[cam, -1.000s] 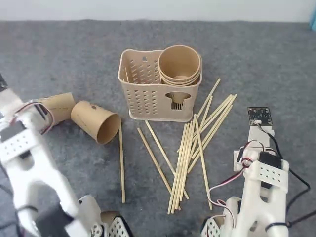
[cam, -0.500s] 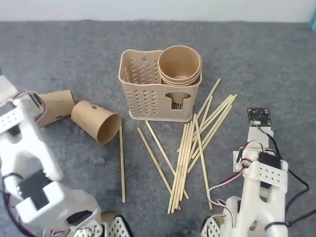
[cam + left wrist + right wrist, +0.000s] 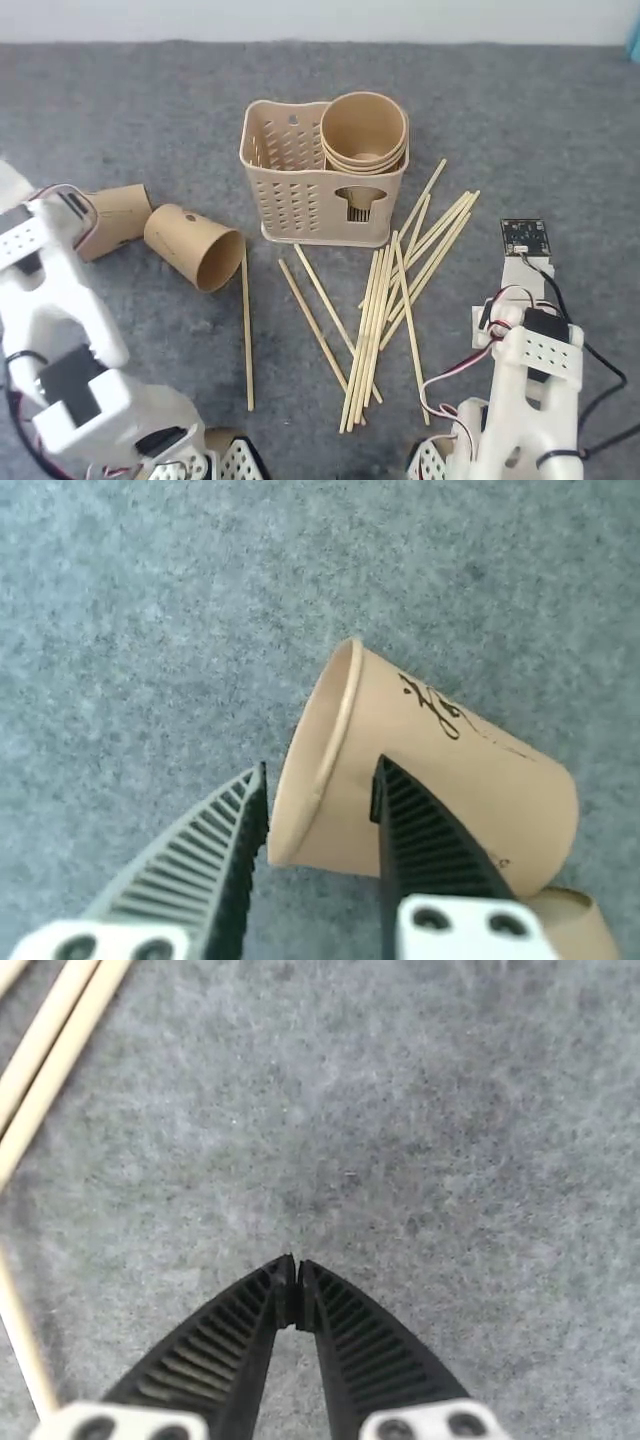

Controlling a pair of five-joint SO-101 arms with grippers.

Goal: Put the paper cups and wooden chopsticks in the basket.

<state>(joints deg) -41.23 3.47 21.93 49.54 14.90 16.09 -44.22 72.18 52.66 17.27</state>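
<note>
Two paper cups lie on their sides on the grey carpet, one (image 3: 195,247) beside the other (image 3: 113,217). My left arm (image 3: 40,255) stands over the leftmost one. In the left wrist view my left gripper (image 3: 320,772) is open with that cup's (image 3: 450,770) rim between its fingers, one finger at the mouth and one over the outer wall. The beige basket (image 3: 300,190) holds a stack of cups (image 3: 364,130). Several wooden chopsticks (image 3: 390,290) lie scattered in front of it. My right gripper (image 3: 294,1263) is shut over bare carpet, chopsticks (image 3: 50,1035) off to one side.
One chopstick (image 3: 247,330) lies apart, between the fallen cups and the main pile. My right arm (image 3: 525,370) sits at the near right, beside the chopstick pile. A pale wall borders the carpet at the back.
My left arm has shifted its pose and settled over the leftmost cup. The right arm, basket and chopsticks have not moved.
</note>
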